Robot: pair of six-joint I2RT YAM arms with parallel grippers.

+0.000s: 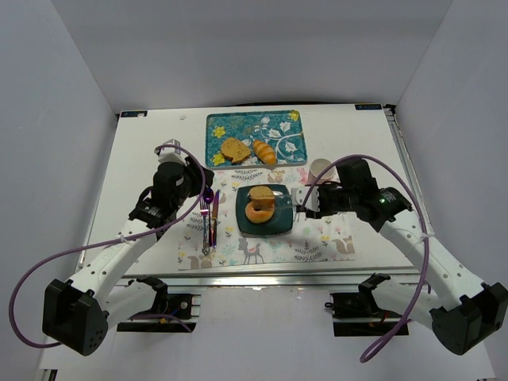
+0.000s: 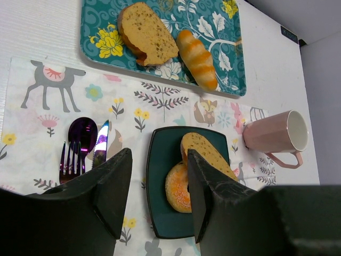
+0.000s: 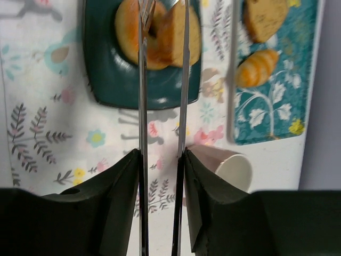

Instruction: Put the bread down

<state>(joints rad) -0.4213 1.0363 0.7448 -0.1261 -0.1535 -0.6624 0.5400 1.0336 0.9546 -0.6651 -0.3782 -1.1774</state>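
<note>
A dark teal plate on the placemat holds an orange doughnut with a seeded bread slice leaning on it. My right gripper is shut on metal tongs. The tong arms reach over the slice and doughnut on the plate; I cannot tell whether they pinch the slice. My left gripper is open and empty left of the plate. Its wrist view shows the plate, slice and doughnut.
A floral teal tray at the back holds another bread slice and a croissant. A pink mug lies right of the plate. A purple fork, spoon and knife lie left of the plate.
</note>
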